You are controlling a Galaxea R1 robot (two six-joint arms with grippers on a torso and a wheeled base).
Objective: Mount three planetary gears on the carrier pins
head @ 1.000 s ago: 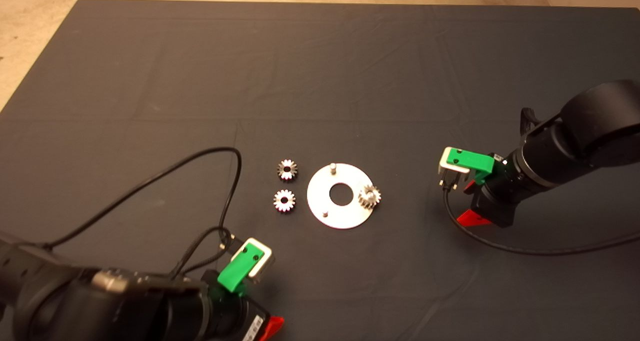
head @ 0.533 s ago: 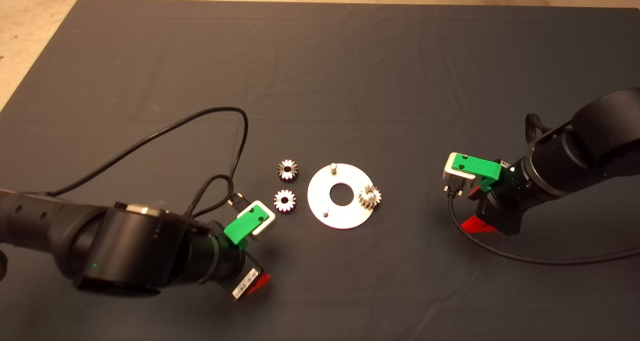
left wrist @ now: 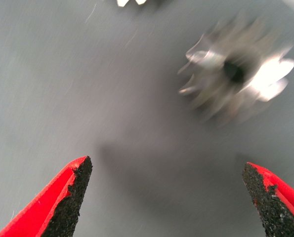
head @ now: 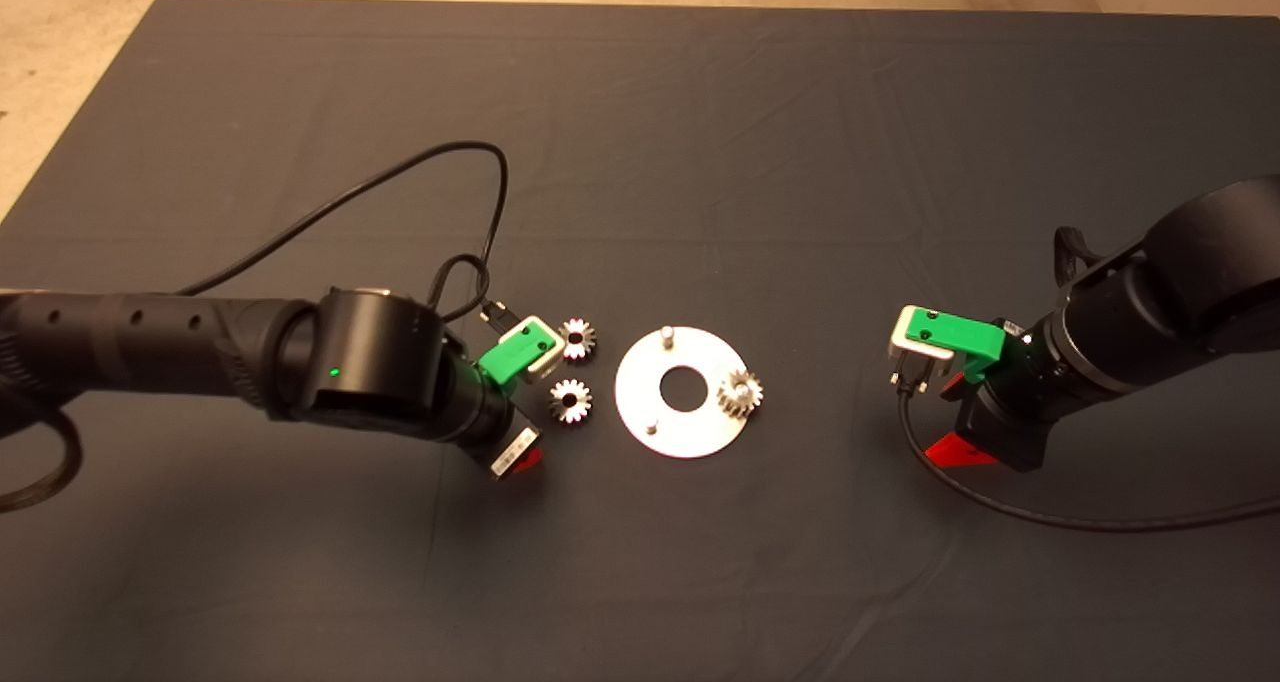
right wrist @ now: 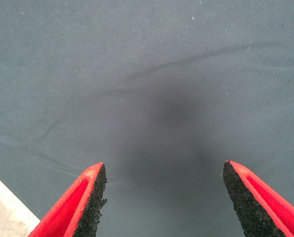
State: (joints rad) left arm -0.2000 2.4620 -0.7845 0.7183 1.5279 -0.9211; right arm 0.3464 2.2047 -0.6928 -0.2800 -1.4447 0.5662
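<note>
Head camera high, facing down over mat (head: 700, 142). Left wrist camera close above mat; shares near gear (left wrist: 238, 79) (head: 570, 401) with head. Right wrist camera: bare mat.

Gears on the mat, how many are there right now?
3. One gear sits on the disc's right edge. Two lie loose on the mat left of the disc: the far gear beside the left wrist camera, the near gear below it.

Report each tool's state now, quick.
Left tool: open, empty, beside a loose gear.
Right tool: open, empty, over bare mat.
</note>
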